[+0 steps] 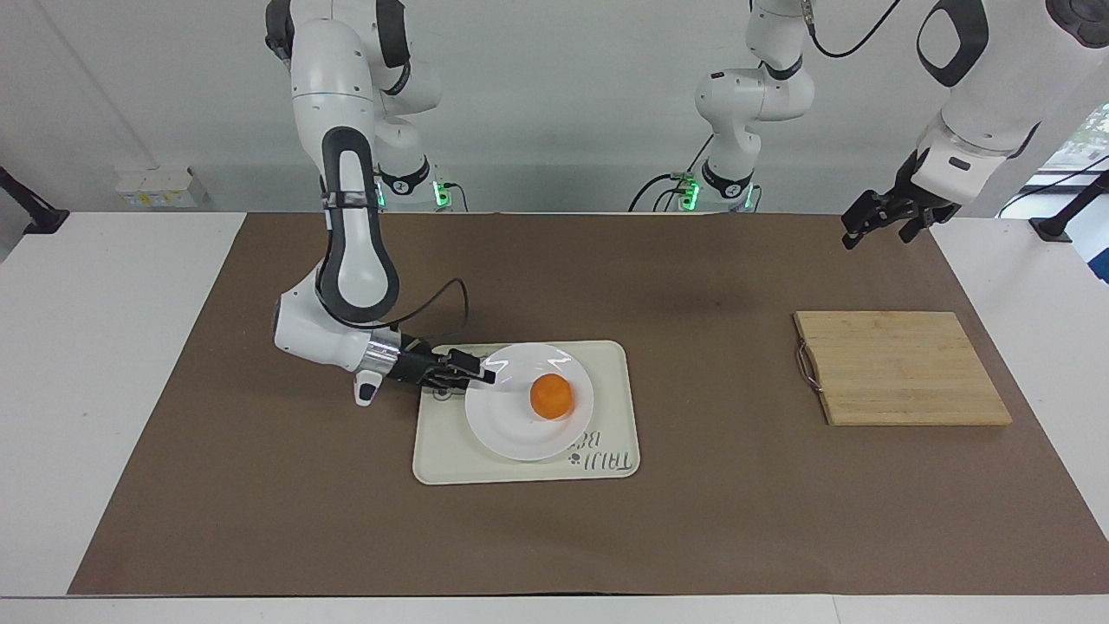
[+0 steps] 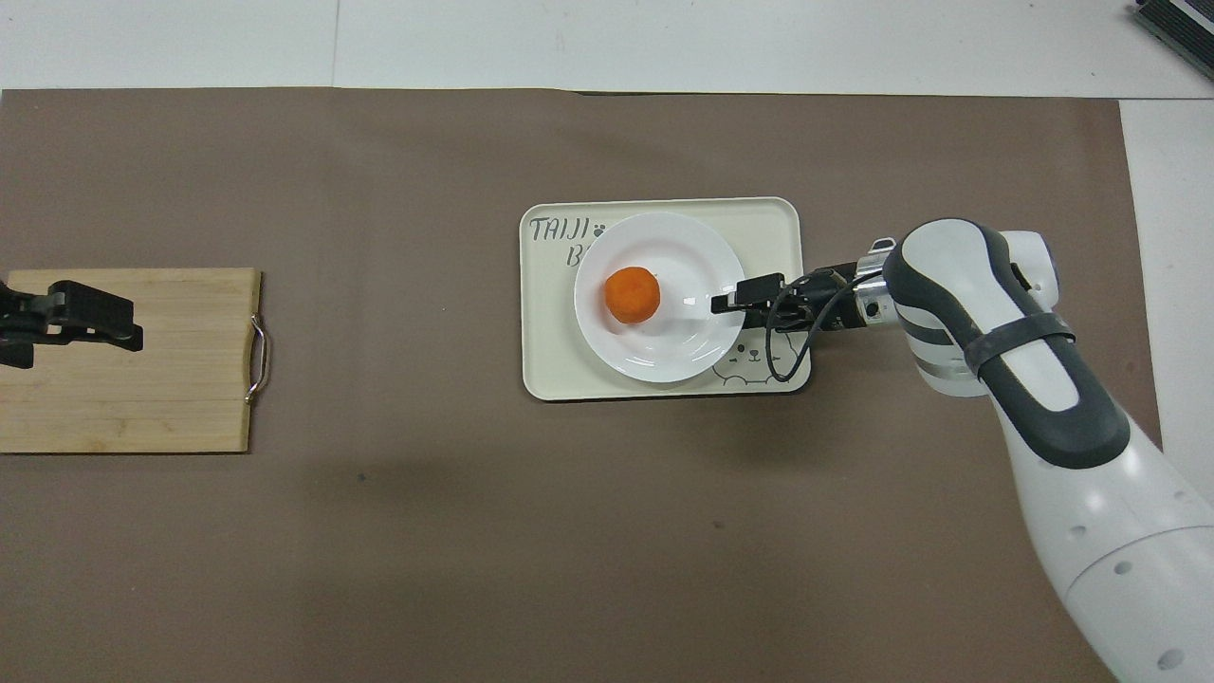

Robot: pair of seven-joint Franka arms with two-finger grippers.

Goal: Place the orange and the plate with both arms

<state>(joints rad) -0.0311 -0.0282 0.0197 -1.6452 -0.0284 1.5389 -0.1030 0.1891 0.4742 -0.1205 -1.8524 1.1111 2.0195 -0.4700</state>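
Observation:
The white plate (image 1: 511, 429) lies on the cream tray (image 1: 442, 459) in the middle of the table. The orange (image 1: 551, 396) sits on the plate near its centre. My right gripper (image 1: 485, 377) lies low and nearly level, opening at the plate's rim at the side toward the right arm's end. In the overhead view the right gripper (image 2: 721, 304) reaches the rim of the plate (image 2: 664, 351), with the orange (image 2: 633, 294) beside it. My left gripper (image 1: 877, 236) is open and empty, raised and waiting at the left arm's end; the overhead view shows the left gripper (image 2: 114, 323) over the cutting board.
A wooden cutting board (image 1: 901, 373) with a small metal handle lies toward the left arm's end; it also shows in the overhead view (image 2: 171, 379). The tray (image 2: 550, 360) carries a bear drawing and lettering. A brown mat covers the table.

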